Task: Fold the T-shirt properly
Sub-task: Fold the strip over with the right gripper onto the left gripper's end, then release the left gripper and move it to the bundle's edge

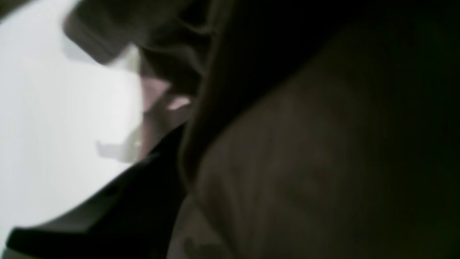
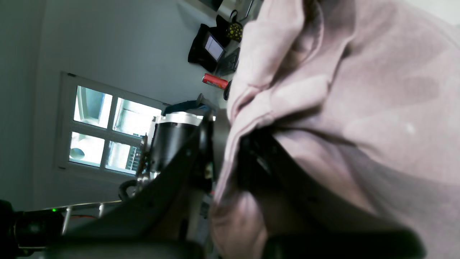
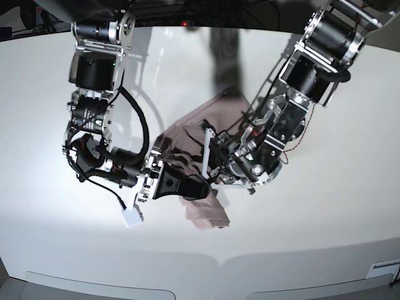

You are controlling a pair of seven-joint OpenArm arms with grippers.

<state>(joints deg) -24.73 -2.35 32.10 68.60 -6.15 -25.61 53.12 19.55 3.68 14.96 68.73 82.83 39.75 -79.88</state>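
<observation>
Grippers meet at the centre of the base view, both buried in the shirt (image 3: 187, 140). Right gripper (image 3: 199, 187), entering from the left of that frame, has its jaws together on a bunched fold of cloth; its wrist view shows fabric pinched between the dark fingers (image 2: 251, 158) and draping off to the right of the frame. Left gripper (image 3: 209, 159), reaching in from the upper right, sits against the same bundle. Its wrist view is almost wholly dark with cloth pressed over the lens, and one finger (image 1: 107, 201) shows in the lower left. Its jaws appear partly closed with fabric between them, so a hold on the shirt is judged likely, not certain.

Shirt sits crumpled in the middle of the white table (image 3: 325, 225), partly lifted between the two arms, with a loose end (image 3: 209, 215) trailing onto the surface below centre. A flat panel with a straight edge is evident behind the grippers.

Assessment: both arms seem to hold the garment up to shake or spread it. Folding proper is judged not yet begun.
</observation>
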